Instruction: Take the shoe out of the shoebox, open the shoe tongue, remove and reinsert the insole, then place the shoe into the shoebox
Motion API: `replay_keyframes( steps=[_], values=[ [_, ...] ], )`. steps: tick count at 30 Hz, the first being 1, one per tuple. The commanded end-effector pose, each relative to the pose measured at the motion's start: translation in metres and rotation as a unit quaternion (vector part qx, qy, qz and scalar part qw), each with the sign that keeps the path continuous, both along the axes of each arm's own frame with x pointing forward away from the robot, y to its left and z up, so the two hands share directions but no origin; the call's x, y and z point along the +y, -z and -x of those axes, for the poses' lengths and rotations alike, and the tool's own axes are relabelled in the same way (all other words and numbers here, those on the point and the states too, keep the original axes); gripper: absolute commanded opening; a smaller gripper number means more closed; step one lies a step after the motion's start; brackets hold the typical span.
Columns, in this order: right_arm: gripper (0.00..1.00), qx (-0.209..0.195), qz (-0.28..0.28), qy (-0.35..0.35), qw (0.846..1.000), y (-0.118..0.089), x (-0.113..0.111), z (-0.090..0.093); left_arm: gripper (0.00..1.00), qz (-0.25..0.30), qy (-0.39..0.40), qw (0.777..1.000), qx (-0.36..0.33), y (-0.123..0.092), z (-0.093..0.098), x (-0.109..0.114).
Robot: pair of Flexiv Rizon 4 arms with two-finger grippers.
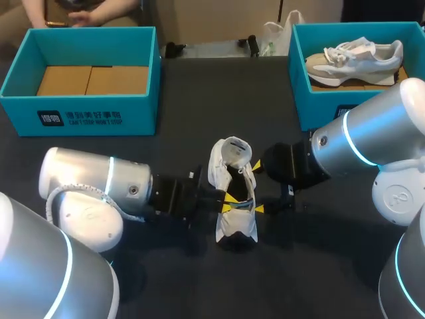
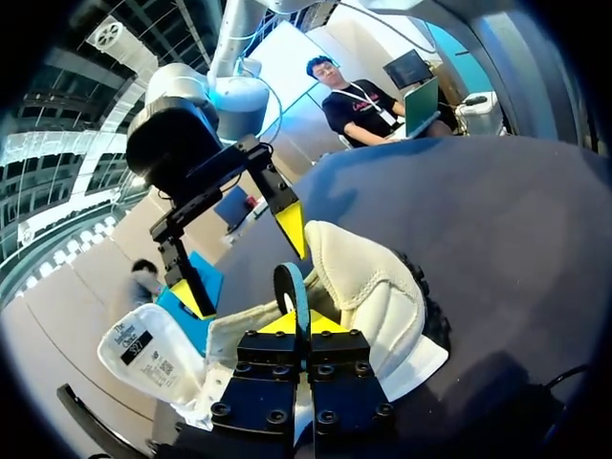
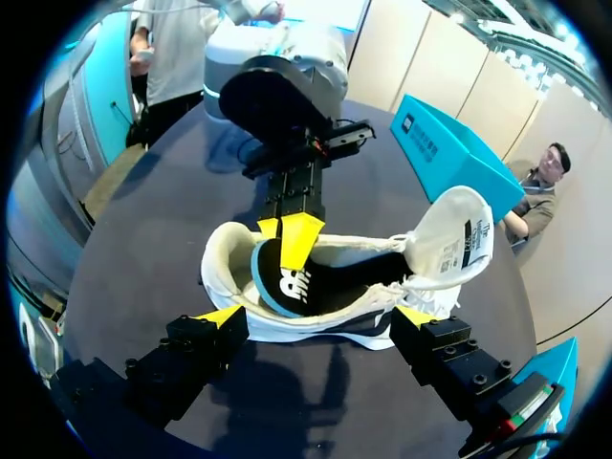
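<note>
A white shoe [image 1: 216, 174] lies on the dark table between my two arms, its tongue [image 1: 234, 149] folded open. My left gripper [image 1: 231, 203] comes in from the left over the shoe's opening. In the left wrist view this gripper [image 2: 306, 323] is shut on the raised heel edge of the black, blue-rimmed insole [image 2: 292, 282]. The insole [image 3: 292, 282] tilts up out of the shoe [image 3: 344, 320]. My right gripper [image 3: 317, 316] stands open against the shoe's right side, one fingertip [image 3: 222, 316] near the heel and the other near the tongue [image 3: 454, 234].
A teal shoebox [image 1: 80, 116] with only cardboard inside stands at the back left. A second teal shoebox [image 1: 300, 80] at the back right holds another pale shoe [image 1: 352, 58]. Small items and a plastic bag [image 1: 275, 33] lie at the far edge.
</note>
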State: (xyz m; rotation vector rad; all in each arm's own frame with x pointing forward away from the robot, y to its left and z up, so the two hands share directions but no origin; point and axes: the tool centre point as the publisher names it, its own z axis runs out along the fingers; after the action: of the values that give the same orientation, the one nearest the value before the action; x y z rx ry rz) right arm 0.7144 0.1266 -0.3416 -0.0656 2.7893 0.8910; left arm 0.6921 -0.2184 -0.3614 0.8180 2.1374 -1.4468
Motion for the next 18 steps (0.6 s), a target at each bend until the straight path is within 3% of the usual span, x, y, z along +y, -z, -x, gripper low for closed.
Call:
replay_keyframes(
  steps=[1, 2, 7, 12, 14, 18],
  values=[
    [1.0, -0.001, 0.0, 0.001, 1.0, 0.0, 0.0, 0.001, 0.23, 0.018, -0.001, 1.0, -0.005, -0.008, 0.009, 0.009],
    [1.0, -0.001, 0.0, 0.001, 1.0, 0.0, 0.0, 0.001, 0.28, 0.024, 0.0, 1.0, -0.003, -0.011, 0.011, 0.009],
    [1.0, -0.001, 0.0, 0.001, 1.0, 0.0, 0.0, 0.001, 0.33, 0.04, 0.003, 0.999, -0.006, -0.026, 0.016, 0.01],
    [1.0, -0.001, 0.0, 0.001, 1.0, 0.0, 0.0, 0.001, 0.33, 0.049, 0.004, 0.999, -0.007, -0.035, 0.018, 0.01],
    [1.0, -0.001, 0.0, 0.001, 1.0, 0.0, 0.0, 0.001, 0.27, 0.055, 0.004, 0.998, -0.003, -0.038, 0.019, 0.01],
    [1.0, -0.001, 0.0, 0.001, 1.0, 0.0, 0.0, 0.001, 0.32, 0.06, 0.005, 0.998, -0.002, -0.046, 0.02, 0.011]
  ],
)
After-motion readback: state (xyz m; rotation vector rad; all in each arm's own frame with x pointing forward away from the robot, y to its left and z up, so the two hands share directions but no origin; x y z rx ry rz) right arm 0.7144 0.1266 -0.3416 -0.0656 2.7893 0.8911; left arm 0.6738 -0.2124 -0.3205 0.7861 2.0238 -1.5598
